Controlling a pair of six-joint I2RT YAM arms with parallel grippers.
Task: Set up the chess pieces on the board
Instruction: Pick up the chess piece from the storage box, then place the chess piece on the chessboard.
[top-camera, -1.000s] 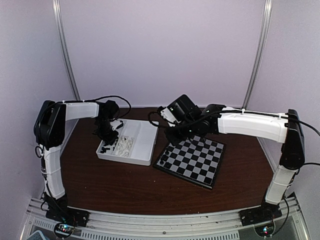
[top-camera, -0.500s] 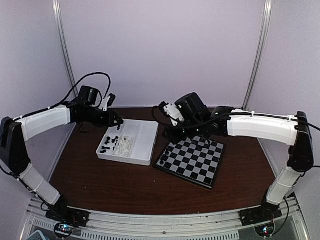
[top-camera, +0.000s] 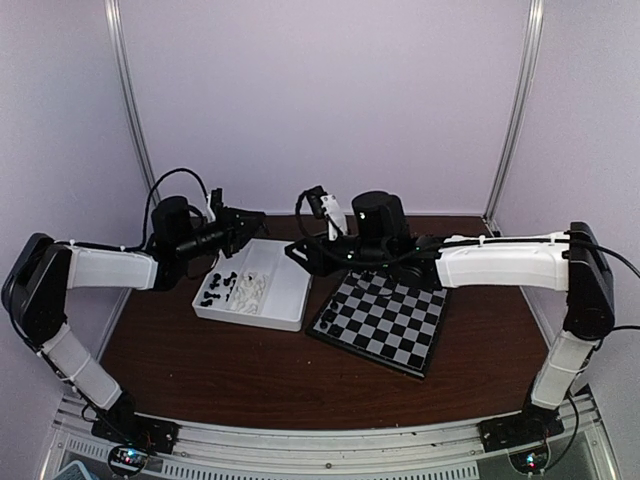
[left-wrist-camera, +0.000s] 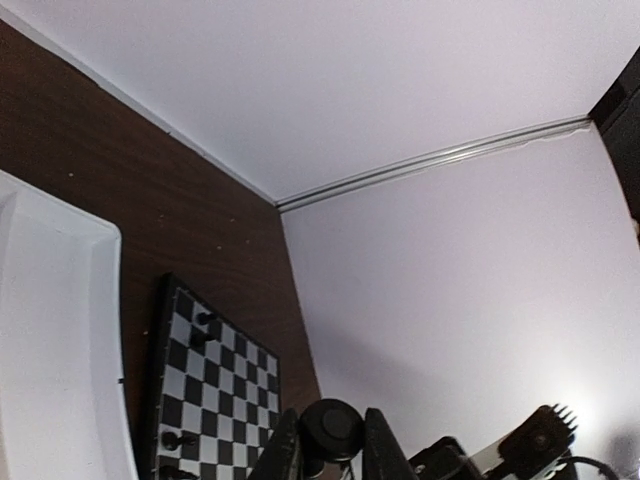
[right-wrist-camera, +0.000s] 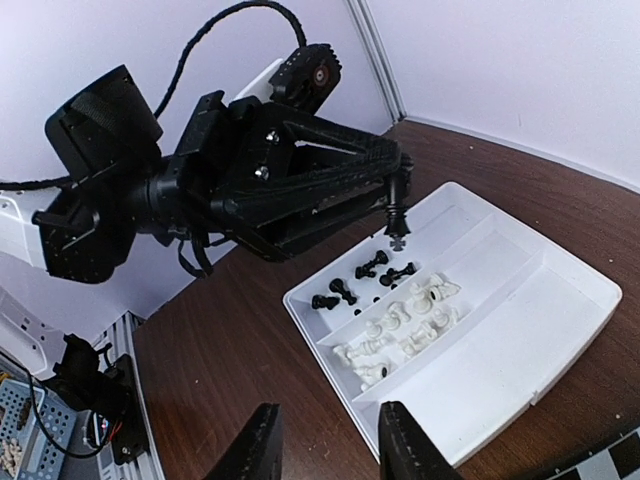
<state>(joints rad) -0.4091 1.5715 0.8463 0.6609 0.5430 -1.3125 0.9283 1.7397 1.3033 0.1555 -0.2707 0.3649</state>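
A dark brown wood-grain table (top-camera: 200, 370) carries everything. The left arm (top-camera: 100, 268) and right arm (top-camera: 500, 262) are smooth white shells with black joints. The board (top-camera: 385, 320) is a flat square of black and pale grey checks with a thin black rim, lying askew just right of the tray. The tray (top-camera: 288, 285) is white plastic, rectangular, split by ridges. Tiny black pieces (right-wrist-camera: 360, 278) lie in one compartment and white pieces (right-wrist-camera: 400, 325) in the next. A few black chessmen (left-wrist-camera: 205, 318) stand on the board's edge nearest the tray.

The left arm reaches forward, low and level. Its left claw (right-wrist-camera: 396, 190) is pinched narrow on a black piece (right-wrist-camera: 397, 226) above the tray. The right arm stretches leftward past the board. Its right claw (right-wrist-camera: 327, 430) is over the tray's right end, jaws apart with nothing between them.
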